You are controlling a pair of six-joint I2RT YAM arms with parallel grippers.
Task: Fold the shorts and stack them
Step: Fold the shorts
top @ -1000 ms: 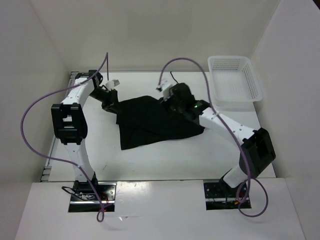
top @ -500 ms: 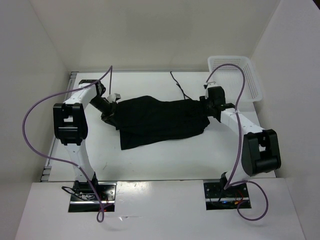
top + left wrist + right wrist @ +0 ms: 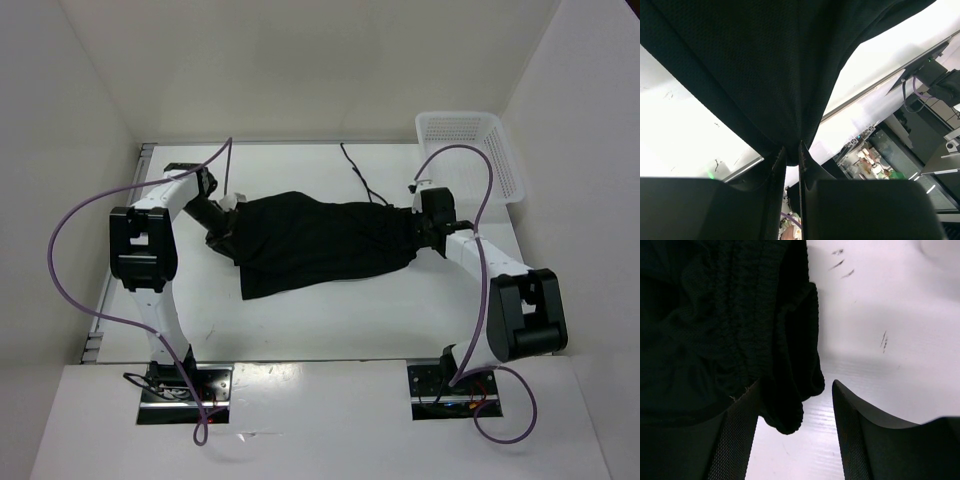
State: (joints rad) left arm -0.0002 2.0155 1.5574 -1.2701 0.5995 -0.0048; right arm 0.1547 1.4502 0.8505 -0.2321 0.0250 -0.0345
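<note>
— How many of each do we count, biggest first?

— We count two arms, the left arm [image 3: 140, 245] and the right arm [image 3: 525, 315], both bent in over the table. Next comes one pair of black shorts [image 3: 315, 245], lying stretched sideways between them across the middle of the table. One white lattice basket [image 3: 465, 150] sits at the far right corner, apart from the shorts. We see two purple cables [image 3: 455, 148], one looping off each arm. One thin drawstring [image 3: 358, 178] trails from the shorts' far edge toward the back wall.

— And the grippers?

— Two. The left gripper [image 3: 222, 232] sits at the shorts' left end. In its wrist view the fingers [image 3: 810, 172] are pressed nearly together, with a peak of black cloth pinched between them. The right gripper [image 3: 418, 228] is at the right end, and its fingers [image 3: 740, 430] stand apart, released. The bunched edge lies between them, against one finger, with bare table before the other.

— The surface and the room?

— We see one white table [image 3: 330, 320] carrying a few dark scuff marks [image 3: 883, 339]. Plain white walls [image 3: 300, 60] close it in on three sides.
</note>
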